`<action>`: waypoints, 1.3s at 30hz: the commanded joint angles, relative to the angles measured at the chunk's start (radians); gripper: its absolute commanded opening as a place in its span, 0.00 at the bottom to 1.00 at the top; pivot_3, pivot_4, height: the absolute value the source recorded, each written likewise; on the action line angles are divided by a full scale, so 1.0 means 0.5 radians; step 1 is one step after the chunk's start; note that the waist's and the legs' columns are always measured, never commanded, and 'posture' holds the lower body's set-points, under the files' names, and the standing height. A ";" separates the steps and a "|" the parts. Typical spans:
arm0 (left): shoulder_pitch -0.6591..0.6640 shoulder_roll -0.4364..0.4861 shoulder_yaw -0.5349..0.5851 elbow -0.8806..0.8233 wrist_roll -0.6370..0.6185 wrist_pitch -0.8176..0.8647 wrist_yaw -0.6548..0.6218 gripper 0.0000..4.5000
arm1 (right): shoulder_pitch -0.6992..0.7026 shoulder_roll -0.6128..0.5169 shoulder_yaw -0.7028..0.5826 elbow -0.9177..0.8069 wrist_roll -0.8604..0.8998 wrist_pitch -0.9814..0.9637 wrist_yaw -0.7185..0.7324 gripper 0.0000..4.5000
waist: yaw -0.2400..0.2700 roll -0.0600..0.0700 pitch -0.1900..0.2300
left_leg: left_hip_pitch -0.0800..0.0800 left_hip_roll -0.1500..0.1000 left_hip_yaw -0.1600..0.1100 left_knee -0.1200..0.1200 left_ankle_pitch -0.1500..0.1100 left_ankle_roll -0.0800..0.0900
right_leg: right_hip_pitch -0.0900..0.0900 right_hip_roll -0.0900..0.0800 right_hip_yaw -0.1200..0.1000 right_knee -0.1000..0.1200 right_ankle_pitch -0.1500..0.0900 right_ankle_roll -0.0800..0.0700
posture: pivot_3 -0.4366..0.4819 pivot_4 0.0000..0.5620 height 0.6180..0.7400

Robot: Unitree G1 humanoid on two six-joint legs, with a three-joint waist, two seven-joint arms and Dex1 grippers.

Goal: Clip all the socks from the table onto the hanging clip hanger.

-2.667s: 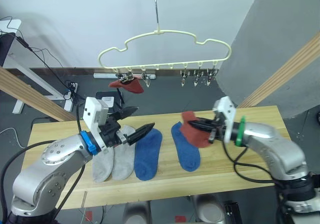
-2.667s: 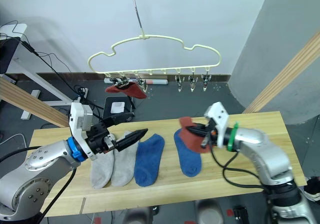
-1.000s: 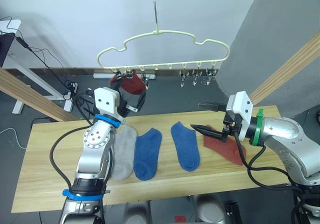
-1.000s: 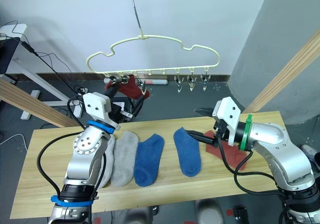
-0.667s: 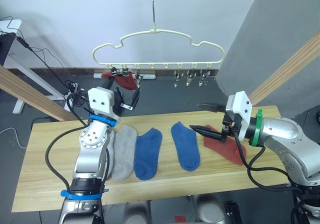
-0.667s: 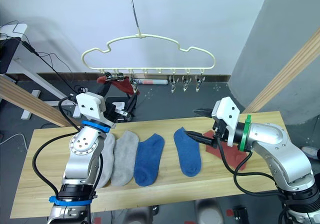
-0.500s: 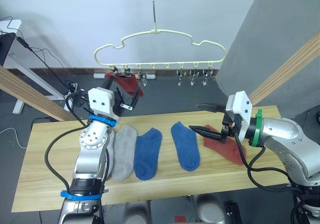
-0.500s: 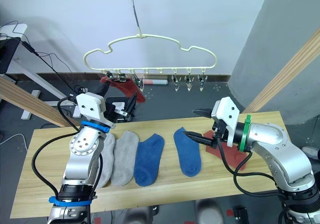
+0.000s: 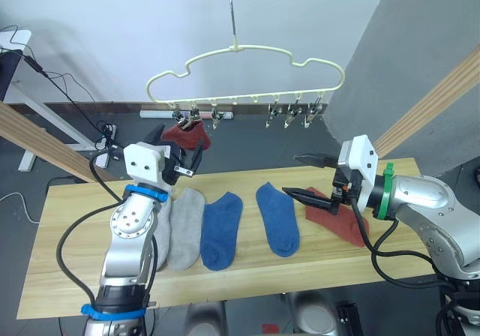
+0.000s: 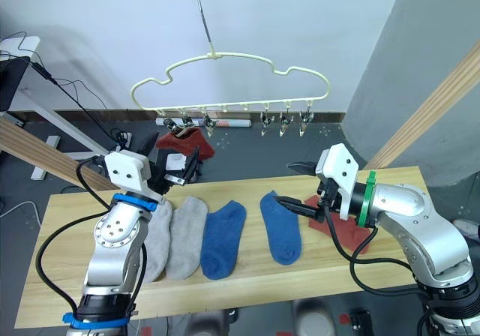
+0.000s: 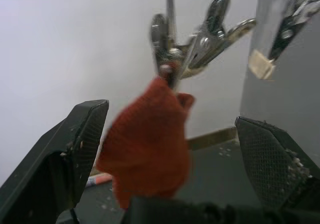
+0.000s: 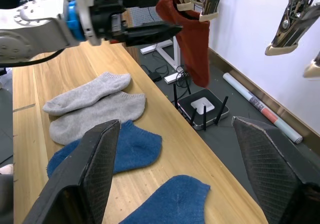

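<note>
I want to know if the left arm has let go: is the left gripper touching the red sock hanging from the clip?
Apart. In the left wrist view, the hanging rust-red sock sits between the open left gripper's fingers with clear background visible on both sides.

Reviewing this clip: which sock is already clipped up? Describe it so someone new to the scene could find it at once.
Start at the pale yellow clip hanger hanging above the wooden table. Follow its row of metal clips to the robot's left end, where a rust-red sock dangles, just above the left gripper. It alone hangs; the other socks lie flat on the table.
</note>
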 commanded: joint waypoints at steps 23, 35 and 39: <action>0.115 -0.215 -0.081 -0.457 -0.034 0.163 0.113 0.73 | -0.003 -0.078 -0.092 -0.163 0.115 0.038 -0.055 0.84 | -0.026 -0.001 0.000 | 0.000 -0.002 0.001 0.001 0.000 0.000 | 0.001 0.001 0.001 0.000 0.000 0.000 | 0.17 0.59 0.98; 0.046 -0.239 -0.065 -0.456 0.012 0.244 0.197 0.38 | -0.016 -0.094 -0.103 -0.170 0.140 0.055 -0.058 0.84 | -0.053 -0.001 0.000 | 0.001 -0.003 0.001 0.002 0.000 0.000 | 0.001 0.002 0.001 0.001 0.000 0.000 | 0.17 0.60 0.98; -0.013 -0.240 -0.048 -0.418 -0.003 0.253 0.199 0.38 | -0.024 -0.100 -0.101 -0.174 0.155 0.062 -0.069 0.84 | -0.053 -0.001 0.000 | 0.001 -0.003 0.001 0.002 0.000 0.000 | 0.001 0.002 0.001 0.001 0.000 0.000 | 0.17 0.60 0.98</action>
